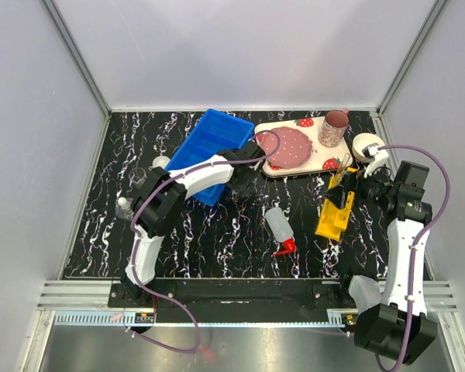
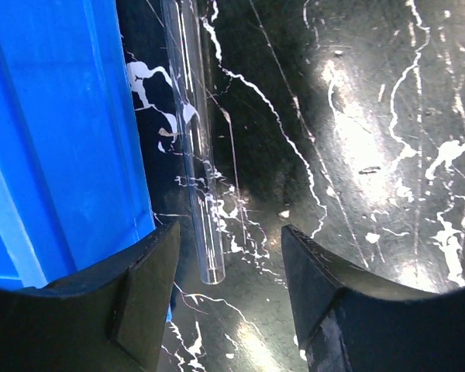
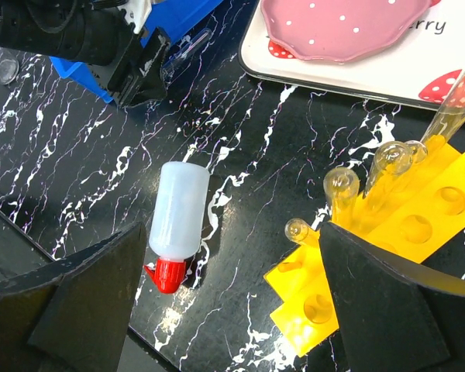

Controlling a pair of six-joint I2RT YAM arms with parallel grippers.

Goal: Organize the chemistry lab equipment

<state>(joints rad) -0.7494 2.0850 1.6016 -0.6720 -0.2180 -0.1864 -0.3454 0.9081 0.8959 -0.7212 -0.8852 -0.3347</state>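
Bright, even light from above; shadows soft. Glare washes the glossy black white-veined table (image 2: 356, 147) in the left wrist view.

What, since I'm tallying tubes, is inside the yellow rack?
Several thin clear tubes sit in far holes of the yellow rack; other visible holes look empty. The right pincer covers part of its near edge, hiding any holes there.

A blue plastic bin (image 1: 208, 146) sits upper centre; beside it, a strawberry-print tray (image 1: 319, 152) bears a pink plate (image 1: 291, 146) and pink mug (image 1: 335, 128).

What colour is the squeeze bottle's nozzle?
Red nozzle on the squeeze bottle, clearest in the right wrist view.
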